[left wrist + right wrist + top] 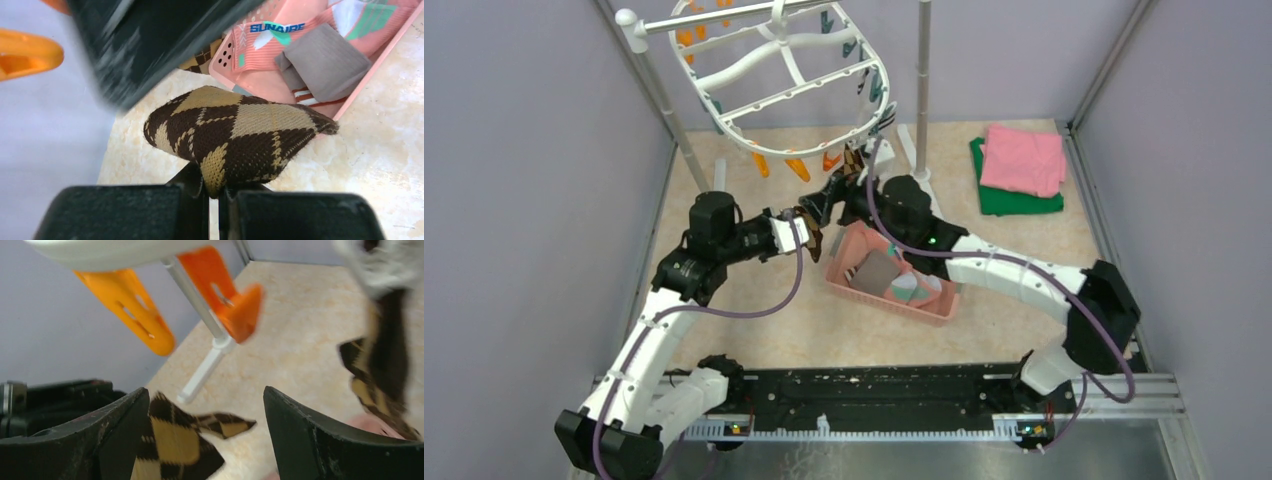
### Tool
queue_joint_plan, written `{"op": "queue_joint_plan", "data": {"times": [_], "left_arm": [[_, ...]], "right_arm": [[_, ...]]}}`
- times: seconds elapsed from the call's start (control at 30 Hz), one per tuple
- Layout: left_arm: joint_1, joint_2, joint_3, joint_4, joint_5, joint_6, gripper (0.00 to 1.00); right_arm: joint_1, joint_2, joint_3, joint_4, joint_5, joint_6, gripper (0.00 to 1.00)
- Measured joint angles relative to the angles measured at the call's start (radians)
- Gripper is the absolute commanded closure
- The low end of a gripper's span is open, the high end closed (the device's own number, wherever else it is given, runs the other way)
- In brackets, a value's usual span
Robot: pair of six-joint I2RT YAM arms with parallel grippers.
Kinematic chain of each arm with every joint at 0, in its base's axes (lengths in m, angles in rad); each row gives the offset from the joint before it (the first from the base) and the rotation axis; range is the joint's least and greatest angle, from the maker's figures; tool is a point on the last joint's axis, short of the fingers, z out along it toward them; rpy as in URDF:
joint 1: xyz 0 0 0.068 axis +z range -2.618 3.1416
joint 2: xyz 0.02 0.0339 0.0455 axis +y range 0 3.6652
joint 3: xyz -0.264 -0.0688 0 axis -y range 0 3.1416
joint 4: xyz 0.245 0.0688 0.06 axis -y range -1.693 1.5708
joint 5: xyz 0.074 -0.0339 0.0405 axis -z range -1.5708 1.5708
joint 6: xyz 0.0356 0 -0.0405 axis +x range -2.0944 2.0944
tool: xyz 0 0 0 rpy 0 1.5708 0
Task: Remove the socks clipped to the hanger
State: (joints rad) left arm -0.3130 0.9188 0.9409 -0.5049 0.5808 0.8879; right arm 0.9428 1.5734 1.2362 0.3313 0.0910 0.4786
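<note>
The white oval hanger hangs at the top, rimmed with orange clips and teal clips. My left gripper is shut on a brown diamond-patterned sock, held just left of the pink basket; it also shows in the top view. My right gripper is open and empty, under the hanger's near rim. The held sock shows low between its jaws. Another brown diamond sock hangs to its right below a blurred white-grey one.
A pink basket between the arms holds several socks, grey and pink ones. Folded pink cloth on green cloth lies at the back right. The stand's poles flank the hanger. Purple walls close in on both sides.
</note>
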Motion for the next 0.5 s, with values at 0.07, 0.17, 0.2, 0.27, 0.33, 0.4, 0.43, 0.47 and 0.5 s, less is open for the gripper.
{"op": "queue_joint_plan", "data": {"times": [0.07, 0.17, 0.2, 0.27, 0.33, 0.4, 0.43, 0.47, 0.5], "left_arm": [[0.0, -0.005, 0.0, 0.012, -0.007, -0.003, 1.0], [0.0, -0.006, 0.0, 0.014, -0.011, -0.013, 1.0], [0.0, -0.006, 0.0, 0.014, -0.011, -0.018, 1.0], [0.0, -0.006, 0.0, 0.015, -0.009, -0.026, 1.0], [0.0, -0.004, 0.002, 0.015, -0.005, -0.031, 1.0], [0.0, 0.004, 0.008, 0.014, 0.002, -0.039, 1.0], [0.0, 0.009, 0.012, 0.014, 0.006, -0.042, 1.0], [0.0, 0.015, 0.015, 0.014, 0.01, -0.046, 1.0], [0.0, 0.019, 0.017, 0.014, 0.014, -0.048, 1.0]], "right_arm": [[-0.024, -0.087, -0.085, -0.018, -0.003, 0.002, 0.16], [-0.095, -0.203, -0.172, -0.027, -0.038, -0.005, 0.2], [-0.129, -0.224, -0.183, -0.027, -0.052, -0.01, 0.2], [-0.205, -0.231, -0.178, -0.026, -0.094, -0.037, 0.21], [-0.258, -0.209, -0.163, -0.039, -0.116, -0.075, 0.24], [-0.277, -0.176, -0.152, -0.043, -0.142, -0.113, 0.3], [-0.279, -0.158, -0.149, -0.045, -0.155, -0.131, 0.36], [-0.282, -0.138, -0.148, -0.04, -0.17, -0.151, 0.42], [-0.284, -0.121, -0.147, -0.034, -0.182, -0.169, 0.49]]}}
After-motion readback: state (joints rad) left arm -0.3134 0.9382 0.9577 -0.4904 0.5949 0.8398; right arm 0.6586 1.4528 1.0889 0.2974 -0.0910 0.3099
